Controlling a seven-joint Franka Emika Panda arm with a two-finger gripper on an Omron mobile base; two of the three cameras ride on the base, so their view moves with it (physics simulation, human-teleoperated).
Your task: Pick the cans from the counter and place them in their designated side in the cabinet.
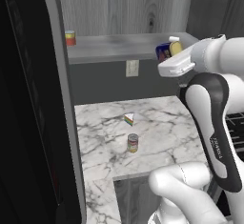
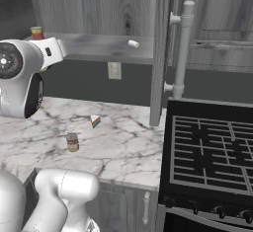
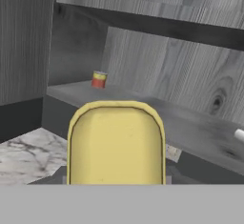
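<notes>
Filling the hand view, the yellow top of the boxy can (image 3: 116, 142) is sitting clenched in the gripper (image 1: 167, 51) at the cabinet (image 1: 119, 8) shelf's front edge, while the round can (image 1: 132, 143) with a yellow-green-red label, its writing unreadable, is standing on the counter (image 1: 157, 127) near its front edge.
</notes>
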